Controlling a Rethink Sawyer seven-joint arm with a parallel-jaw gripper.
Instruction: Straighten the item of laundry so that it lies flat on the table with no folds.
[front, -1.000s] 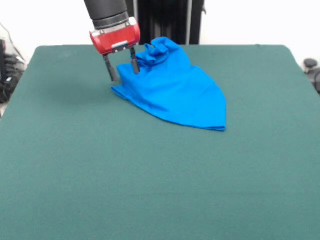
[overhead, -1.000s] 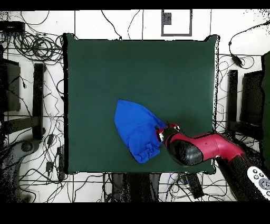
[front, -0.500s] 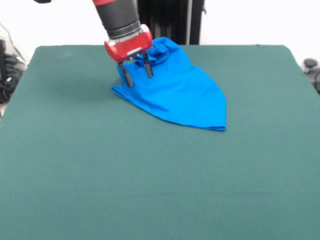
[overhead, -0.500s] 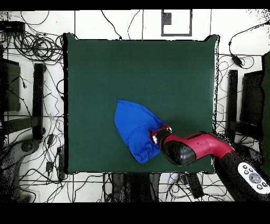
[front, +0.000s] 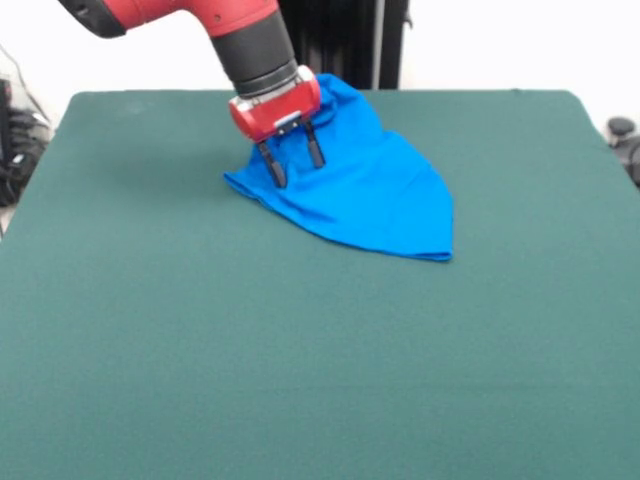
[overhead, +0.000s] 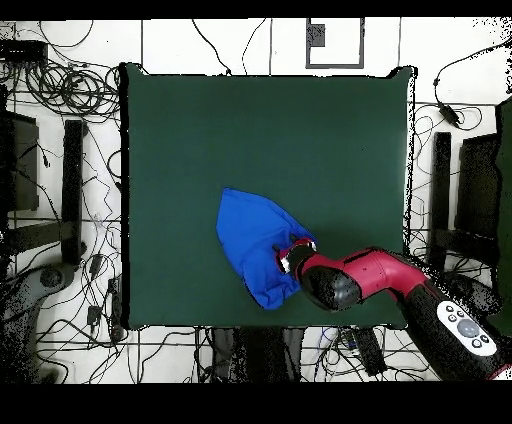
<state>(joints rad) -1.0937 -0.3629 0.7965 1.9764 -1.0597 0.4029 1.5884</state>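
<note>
The T-shirt (front: 350, 180) lay folded into a bunched wedge near the bench's (front: 300, 360) robot-side edge, nothing yet flattened, while the end effector (front: 295, 165) hovered spread over its corner.

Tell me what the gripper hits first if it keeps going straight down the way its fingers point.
Most likely the blue shirt: the open gripper points down over its folded edge, the table beneath. Whether it already touches is unclear.
</note>
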